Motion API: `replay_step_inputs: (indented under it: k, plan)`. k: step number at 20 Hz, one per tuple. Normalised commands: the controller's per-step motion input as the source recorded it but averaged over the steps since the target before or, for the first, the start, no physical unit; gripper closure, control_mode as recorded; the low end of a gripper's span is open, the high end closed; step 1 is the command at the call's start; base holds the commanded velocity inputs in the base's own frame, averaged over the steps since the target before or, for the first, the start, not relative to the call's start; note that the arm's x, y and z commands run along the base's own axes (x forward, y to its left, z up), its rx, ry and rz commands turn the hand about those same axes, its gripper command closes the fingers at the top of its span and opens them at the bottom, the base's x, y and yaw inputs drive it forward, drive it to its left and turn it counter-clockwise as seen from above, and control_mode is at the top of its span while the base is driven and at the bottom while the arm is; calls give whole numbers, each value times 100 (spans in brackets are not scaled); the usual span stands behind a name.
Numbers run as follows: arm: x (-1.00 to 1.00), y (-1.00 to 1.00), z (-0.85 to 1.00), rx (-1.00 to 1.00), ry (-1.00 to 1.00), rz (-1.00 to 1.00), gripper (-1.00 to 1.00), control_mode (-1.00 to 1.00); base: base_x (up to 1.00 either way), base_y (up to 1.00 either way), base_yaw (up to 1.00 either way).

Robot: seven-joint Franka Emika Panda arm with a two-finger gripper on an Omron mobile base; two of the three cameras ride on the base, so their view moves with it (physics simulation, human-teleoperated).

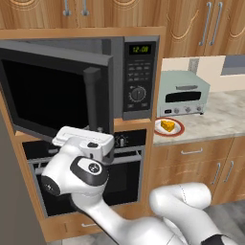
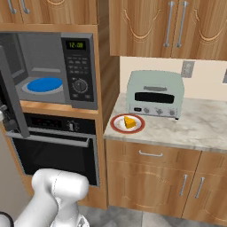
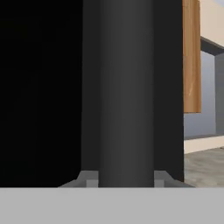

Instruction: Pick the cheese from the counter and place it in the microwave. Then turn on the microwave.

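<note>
Clamped round the microwave's vertical black bar handle (image 3: pixel 126 92), tool (image 3: pixel 126 178) holds the door open; yellow-orange cheese wedge (image 2: pixel 129 122) waits right of it.

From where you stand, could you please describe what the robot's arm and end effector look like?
The arm is glossy white with rounded, bulbous links and dark round joint caps with small pale marks. The end effector has a flat white boxy body and two small grey fingertips. No cables are visible.

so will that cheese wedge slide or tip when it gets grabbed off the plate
The cheese looks like a small, stiff wedge, so probably light and firm. Its slanted faces may slip between fingers. Lying loose on the smooth plate, it could skid if nudged.
</note>
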Motion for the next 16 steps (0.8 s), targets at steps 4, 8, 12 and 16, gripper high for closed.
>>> replay_step_inputs:
  k: [4,8,12,16]
  plan:
    - [-15,24,0,-1,-2,-3,100,-100,0,0,0]
    - [-12,25,0,-1,-2,-3,100,-100,0,0,0]
    - [-9,26,0,-1,-1,-3,-100,-100,0,0,0]
    - [-3,16,0,-1,-1,-2,-100,-100,0,0,0]
